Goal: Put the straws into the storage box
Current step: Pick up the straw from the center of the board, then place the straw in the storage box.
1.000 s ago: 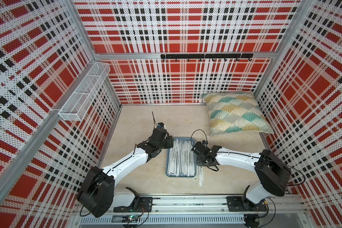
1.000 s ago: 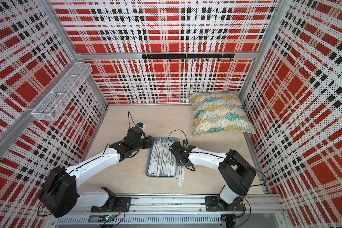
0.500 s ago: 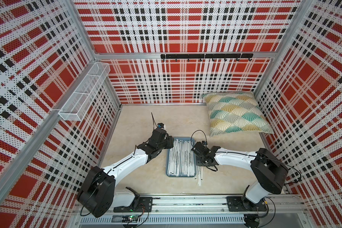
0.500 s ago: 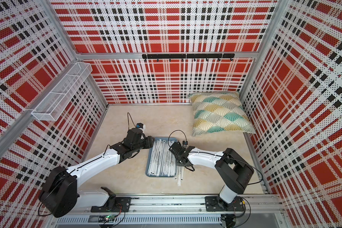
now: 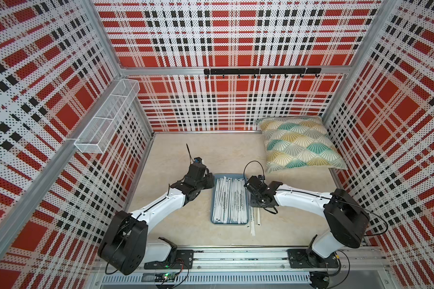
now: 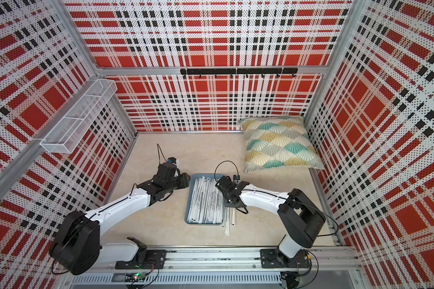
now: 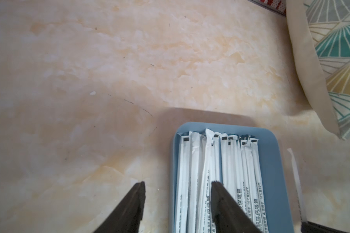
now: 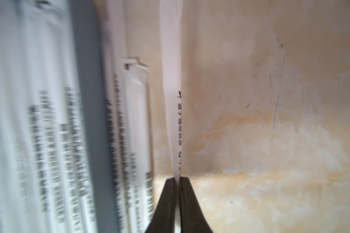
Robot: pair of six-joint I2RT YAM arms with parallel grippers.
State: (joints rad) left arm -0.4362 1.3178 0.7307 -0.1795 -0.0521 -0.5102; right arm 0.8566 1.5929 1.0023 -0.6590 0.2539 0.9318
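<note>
Beige marbled tabletop (image 5: 211,155), red plaid walls (image 5: 236,37), left tool (image 7: 179,182) spread, right tool (image 8: 177,178) pinching a straw (image 8: 171,80).

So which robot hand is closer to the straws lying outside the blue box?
Right. The right gripper is shut on one loose straw beside the storage box. The left gripper is open, straddling the box's opposite edge, farther away.

White-wrapped straws (image 5: 229,200) flat in slate-blue storage box (image 5: 213,205), few beside.
</note>
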